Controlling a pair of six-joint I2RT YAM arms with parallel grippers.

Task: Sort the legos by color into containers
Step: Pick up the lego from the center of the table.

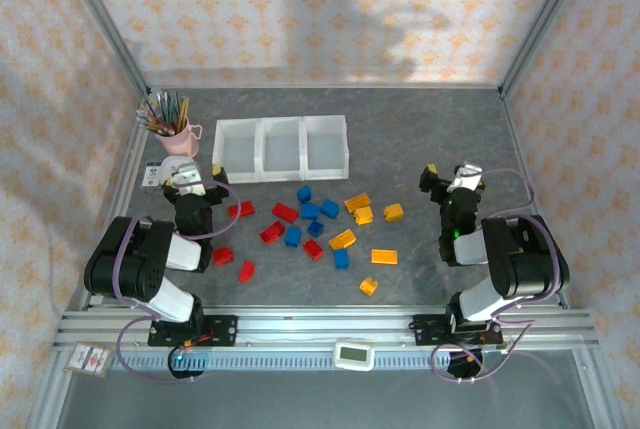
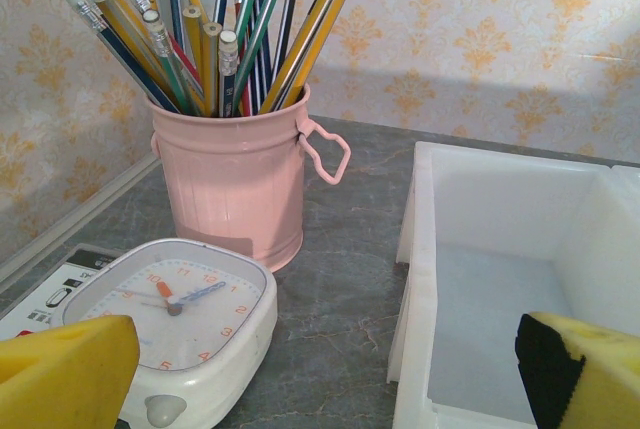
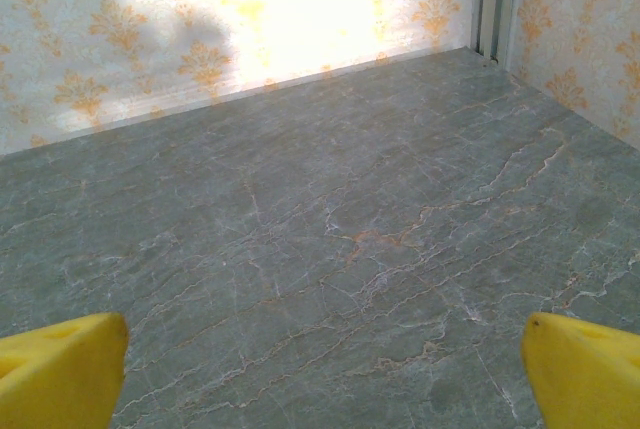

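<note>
Top external view: the legos, red, blue and yellow-orange, are seen scattered loose on the grey bench between the two arms. Red ones are gathered mostly toward 9 o'clock of the scatter, yellow-orange ones toward 3 o'clock, and blue ones in the middle. The containers are set at 12 o'clock of the scatter, near it but apart. A pink cup of pencils is placed at 9 o'clock of the containers.

The left tool is held at 9 o'clock of the legos and the right tool at 3 o'clock. In the left wrist view its yellow fingers are spread fully wide with nothing gripped; the cup, a white clock and the nearest compartment are faced. In the right wrist view the fingers are likewise spread wide above the bench, nothing gripped.
</note>
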